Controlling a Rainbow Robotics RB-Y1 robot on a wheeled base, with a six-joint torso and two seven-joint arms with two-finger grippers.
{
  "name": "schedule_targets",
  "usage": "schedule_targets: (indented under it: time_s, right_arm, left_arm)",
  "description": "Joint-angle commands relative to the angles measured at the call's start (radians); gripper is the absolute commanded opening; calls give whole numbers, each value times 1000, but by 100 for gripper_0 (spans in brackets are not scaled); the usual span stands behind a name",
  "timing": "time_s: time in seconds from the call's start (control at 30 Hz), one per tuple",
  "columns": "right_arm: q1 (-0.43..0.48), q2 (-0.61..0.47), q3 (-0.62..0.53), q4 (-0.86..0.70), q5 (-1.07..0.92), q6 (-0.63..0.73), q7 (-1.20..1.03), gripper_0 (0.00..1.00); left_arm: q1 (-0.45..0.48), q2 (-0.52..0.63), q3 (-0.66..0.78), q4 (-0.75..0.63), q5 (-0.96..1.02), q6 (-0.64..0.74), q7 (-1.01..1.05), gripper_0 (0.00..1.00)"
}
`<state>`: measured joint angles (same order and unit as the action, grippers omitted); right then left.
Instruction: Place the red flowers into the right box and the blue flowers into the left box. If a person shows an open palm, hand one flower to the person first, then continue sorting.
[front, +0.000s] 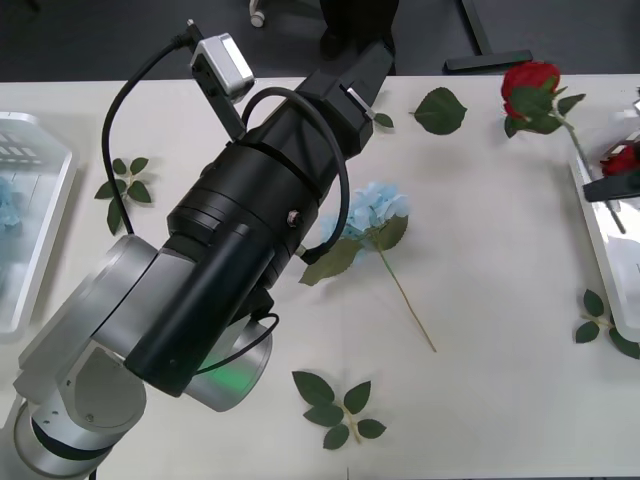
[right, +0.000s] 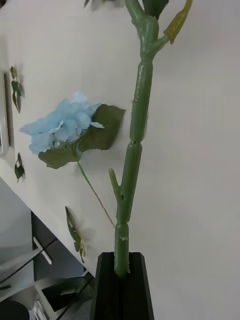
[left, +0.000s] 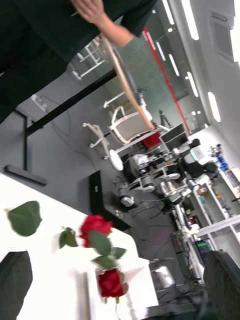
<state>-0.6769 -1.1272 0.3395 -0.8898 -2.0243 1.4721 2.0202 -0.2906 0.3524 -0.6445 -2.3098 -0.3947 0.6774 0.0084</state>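
My right gripper (front: 606, 187) (right: 120, 257) is shut on the thick green stem (right: 135, 145) of a red flower (front: 530, 88) (left: 95, 226) whose head lies near the table's far right edge. It hovers over the rim of the right box (front: 600, 245), where another red flower (front: 621, 160) (left: 111, 282) lies. A blue flower (front: 375, 208) (right: 62, 125) rests mid-table. The left box (front: 45, 230) at the far left holds a blue flower (front: 8, 200). My left gripper (front: 370, 65) (left: 119, 262) reaches over the table's far edge, open and empty.
Loose leaf sprigs lie at the left (front: 125, 180), front (front: 338, 410) and right (front: 600, 322), with a single leaf (front: 440, 110) at the back. A person in black (front: 355, 20) stands beyond the far edge. The person's hand (left: 90, 7) shows partly, its pose unclear.
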Motion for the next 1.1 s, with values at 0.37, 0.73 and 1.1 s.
schedule_targets:
  time_s: [0.37, 0.73, 1.1]
  right_arm:
    - [-1, -102, -30, 473, 44, 47, 311, 0]
    - [-1, 0, -31, 540, 223, -139, 314, 0]
    - [-1, 95, -31, 546, 357, -403, 313, 0]
  left_arm:
    - [48, 191, 224, -59, 539, 5, -361, 100]
    - [139, 250, 602, -79, 1260, 349, -1251, 100]
    - [324, 241, 827, -5, 1706, 435, -1898, 100]
